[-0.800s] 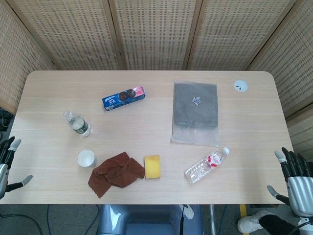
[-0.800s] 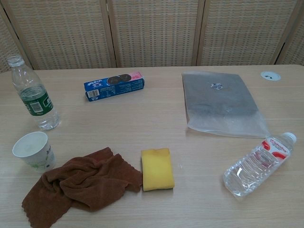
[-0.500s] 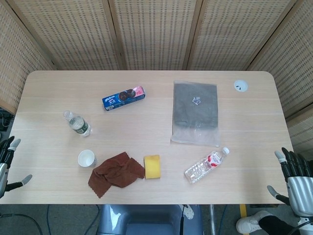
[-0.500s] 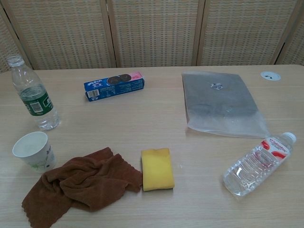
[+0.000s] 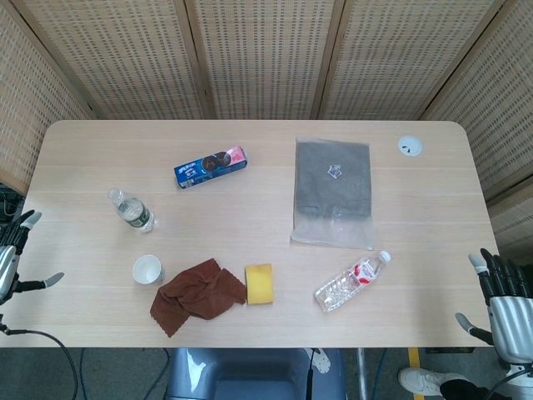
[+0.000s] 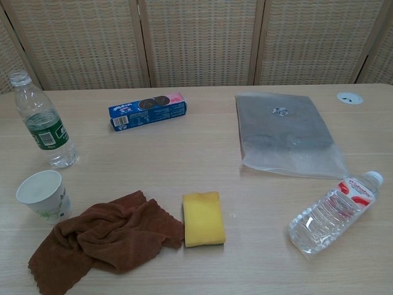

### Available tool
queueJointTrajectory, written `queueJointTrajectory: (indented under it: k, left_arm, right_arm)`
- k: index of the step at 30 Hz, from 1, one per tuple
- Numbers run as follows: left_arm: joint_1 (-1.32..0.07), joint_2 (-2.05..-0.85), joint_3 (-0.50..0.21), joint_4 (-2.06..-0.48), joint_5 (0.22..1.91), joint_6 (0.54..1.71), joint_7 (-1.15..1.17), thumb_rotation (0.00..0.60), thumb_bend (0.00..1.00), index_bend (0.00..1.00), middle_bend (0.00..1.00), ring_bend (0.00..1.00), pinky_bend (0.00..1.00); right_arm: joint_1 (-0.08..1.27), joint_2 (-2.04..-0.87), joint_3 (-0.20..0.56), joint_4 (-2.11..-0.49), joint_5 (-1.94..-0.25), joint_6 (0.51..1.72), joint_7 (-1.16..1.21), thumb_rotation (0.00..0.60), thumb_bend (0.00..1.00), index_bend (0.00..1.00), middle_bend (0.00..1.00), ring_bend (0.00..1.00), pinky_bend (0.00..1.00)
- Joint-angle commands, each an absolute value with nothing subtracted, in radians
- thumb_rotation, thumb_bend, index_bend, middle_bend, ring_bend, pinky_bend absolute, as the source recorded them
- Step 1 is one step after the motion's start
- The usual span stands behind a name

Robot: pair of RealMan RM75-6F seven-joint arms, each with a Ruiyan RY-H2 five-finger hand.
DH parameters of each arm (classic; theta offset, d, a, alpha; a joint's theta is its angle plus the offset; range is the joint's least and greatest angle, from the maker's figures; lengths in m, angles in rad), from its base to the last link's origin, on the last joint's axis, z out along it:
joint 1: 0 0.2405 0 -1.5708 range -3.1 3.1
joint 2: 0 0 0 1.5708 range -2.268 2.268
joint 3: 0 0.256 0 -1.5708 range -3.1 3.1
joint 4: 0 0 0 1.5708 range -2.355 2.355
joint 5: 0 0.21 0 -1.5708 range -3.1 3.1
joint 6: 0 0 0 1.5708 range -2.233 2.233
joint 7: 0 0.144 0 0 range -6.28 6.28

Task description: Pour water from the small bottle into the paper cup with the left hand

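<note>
A small clear bottle with a green label stands upright near the table's left side. Just in front of it sits a white paper cup, upright. My left hand hovers off the table's left edge with fingers spread and nothing in it, well left of the bottle. My right hand hangs off the right front corner, fingers apart and empty. Neither hand appears in the chest view.
A brown cloth lies beside the cup, with a yellow sponge to its right. A red-labelled bottle lies on its side at front right. A blue cookie box and a bagged grey cloth sit further back.
My left hand has shifted a little toward the far side along the table's left edge. The right hand and the objects are unmoved.
</note>
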State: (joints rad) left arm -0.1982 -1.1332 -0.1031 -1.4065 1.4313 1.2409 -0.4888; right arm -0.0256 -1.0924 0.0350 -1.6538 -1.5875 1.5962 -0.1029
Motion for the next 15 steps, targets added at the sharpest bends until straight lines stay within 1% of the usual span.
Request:
queueJointTrajectory:
  k: [1, 4, 10, 15]
  left_arm:
    - [-0.331, -1.208, -0.137, -1.206, 1.433, 1.053, -0.785, 0.6, 0.0, 0.0, 0.0, 0.0, 0.0]
    - [-0.388, -1.262, -0.132, -1.111, 1.454, 0.983, -0.9, 0.6, 0.0, 0.0, 0.0, 0.0, 0.0]
    - [-0.461, -1.353, -0.107, -0.976, 1.496, 0.916, -1.077, 0.6, 0.0, 0.0, 0.0, 0.0, 0.0]
    - [-0.506, -1.408, -0.098, -0.904, 1.503, 0.879, -1.134, 0.6, 0.0, 0.0, 0.0, 0.0, 0.0]
  right_arm:
    - [-0.021, -1.096, 0.039, -1.653, -1.576, 1.587, -0.111, 0.6, 0.0, 0.01, 0.0, 0.0, 0.0]
    - [-0.017, -1.101, 0.043, -1.652, -1.564, 1.575, -0.123, 0.6, 0.0, 0.01, 0.0, 0.0, 0.0]
    - [-0.008, -1.11, 0.051, -1.648, -1.536, 1.554, -0.141, 0.6, 0.0, 0.02, 0.0, 0.0, 0.0]
    - [-0.003, -1.114, 0.056, -1.644, -1.517, 1.54, -0.148, 0.6, 0.0, 0.02, 0.0, 0.0, 0.0]
